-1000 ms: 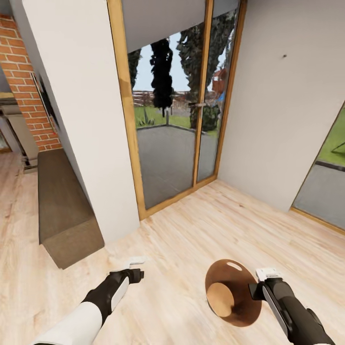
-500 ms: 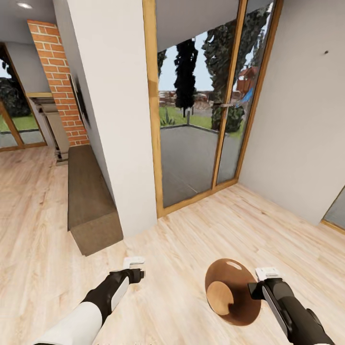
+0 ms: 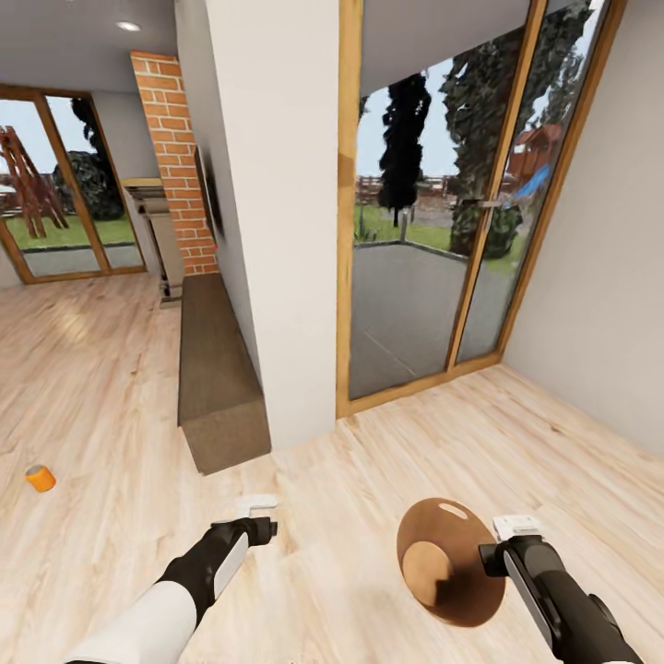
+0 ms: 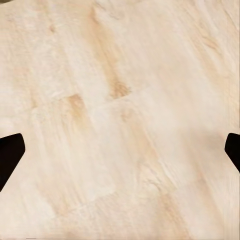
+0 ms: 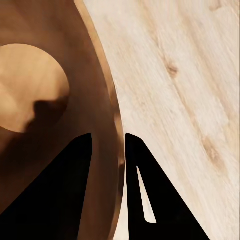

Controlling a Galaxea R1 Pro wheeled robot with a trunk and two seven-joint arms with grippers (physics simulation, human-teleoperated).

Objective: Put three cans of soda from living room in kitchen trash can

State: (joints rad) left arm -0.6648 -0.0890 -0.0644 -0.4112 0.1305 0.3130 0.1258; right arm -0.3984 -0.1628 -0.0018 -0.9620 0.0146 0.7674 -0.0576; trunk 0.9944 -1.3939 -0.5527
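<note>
The tash can (image 3: 458, 535) hangs low over the wooden floor at the head view's lower right, tilted so its brown wood-toned inside and oval handle slot face me. My right gripper (image 3: 492, 556) is shut on its rim, one finger inside and one outside the wall (image 5: 102, 107), as the right wrist view shows. Nothing lies inside the bin. One orange can of soda (image 3: 40, 478) lies on the floor far to the left. My left gripper (image 3: 260, 521) hovers open over bare floorboards (image 4: 120, 120), holding nothing.
A white wall pillar (image 3: 277, 212) stands straight ahead with a long low brown bench (image 3: 214, 387) along its left side. Glass doors in wooden frames (image 3: 433, 231) are ahead on the right. A brick column (image 3: 175, 157) stands further back, with open floor to its left.
The whole view has swung to the left, so the pillar and glass doors slid right in the picture and the orange can came into sight. Both arms keep their pose.
</note>
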